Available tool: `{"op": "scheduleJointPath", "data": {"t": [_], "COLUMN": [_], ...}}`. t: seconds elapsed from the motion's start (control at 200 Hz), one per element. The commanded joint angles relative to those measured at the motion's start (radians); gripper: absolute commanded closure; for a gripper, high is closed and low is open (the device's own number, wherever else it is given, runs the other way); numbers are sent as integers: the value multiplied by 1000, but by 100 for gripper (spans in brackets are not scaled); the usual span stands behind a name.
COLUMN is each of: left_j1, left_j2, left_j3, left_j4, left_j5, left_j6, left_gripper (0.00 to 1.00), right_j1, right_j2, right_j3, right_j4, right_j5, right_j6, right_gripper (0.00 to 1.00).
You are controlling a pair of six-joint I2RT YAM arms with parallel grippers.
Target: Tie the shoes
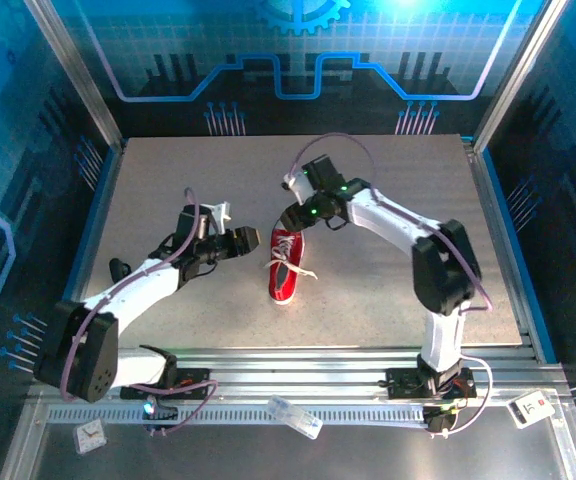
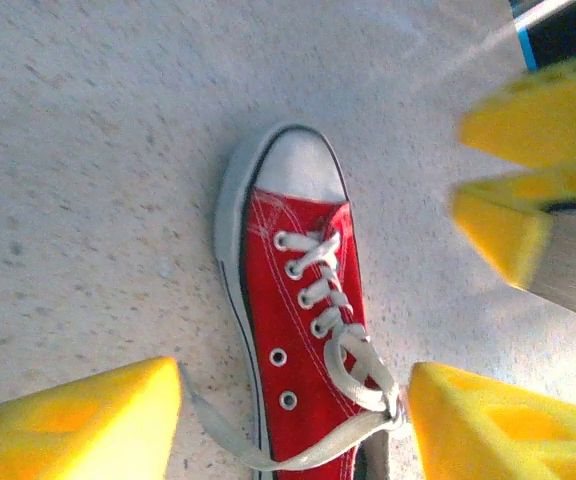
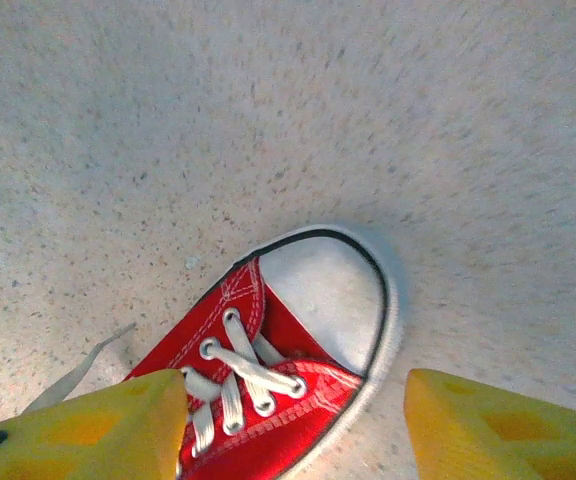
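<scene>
The red shoe (image 1: 286,268) lies near the middle of the table, its white laces (image 1: 301,270) loose across it. In the left wrist view the shoe (image 2: 303,300) runs lengthwise. A lace loop (image 2: 360,372) sits by the upper eyelets and a strand (image 2: 218,432) trails off its side. My left gripper (image 1: 252,240) hovers at the shoe's left, open, yellow fingers (image 2: 78,425) wide apart, clear of the laces. My right gripper (image 1: 294,217) is over the toe end, open, with the white toe cap (image 3: 323,290) beyond its fingers (image 3: 498,425).
The speckled grey table (image 1: 168,200) is fenced by metal rails and blue panels. A loose lace end (image 3: 78,375) lies on the table beside the shoe. The right gripper's yellow fingers (image 2: 528,190) stand close by in the left wrist view.
</scene>
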Motion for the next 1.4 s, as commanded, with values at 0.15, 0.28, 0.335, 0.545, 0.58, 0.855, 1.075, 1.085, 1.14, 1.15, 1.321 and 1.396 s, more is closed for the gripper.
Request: {"op": "scheduleJointPath", "data": {"t": [0.15, 0.28, 0.335, 0.545, 0.58, 0.855, 1.075, 1.085, 1.14, 1.15, 1.321, 1.396], "left_j1": [94, 142, 165, 271, 283, 310, 313, 313, 312, 313, 307, 306], "left_j2": [-68, -33, -11, 145, 167, 167, 264, 281, 271, 266, 274, 274], "left_j3": [67, 23, -11, -96, -105, -169, -306, -311, -308, -303, -293, -293], "left_j4": [-108, 24, 110, 368, 393, 528, 906, 935, 896, 883, 883, 883], "left_j5": [-187, -240, -250, -276, -273, -257, -193, -192, -213, -218, -237, -237], "left_j6": [257, 364, 404, 348, 350, 401, 447, 450, 439, 436, 442, 443], "left_gripper": [3, 0, 1, 1, 1, 1, 0, 1, 0, 0, 0, 0], "right_j1": [-133, -223, -273, -450, -459, -513, -524, -524, -524, -525, -513, -511], "right_j2": [-309, -439, -487, -557, -548, -364, -319, -319, -316, -317, -315, -316], "right_j3": [-278, -476, -570, -899, -925, -1049, -1145, -1141, -1111, -1103, -1097, -1099], "right_j4": [127, 260, 339, 747, 810, 1223, 1447, 1440, 1388, 1371, 1360, 1360], "right_j5": [114, 180, 207, 261, 270, 226, 170, 170, 164, 167, 178, 179], "right_j6": [4, 35, 59, 81, 56, 34, 26, 26, 27, 27, 14, 8], "right_gripper": [30, 22, 8, 0, 0, 0, 0, 0, 0, 0, 0, 0]}}
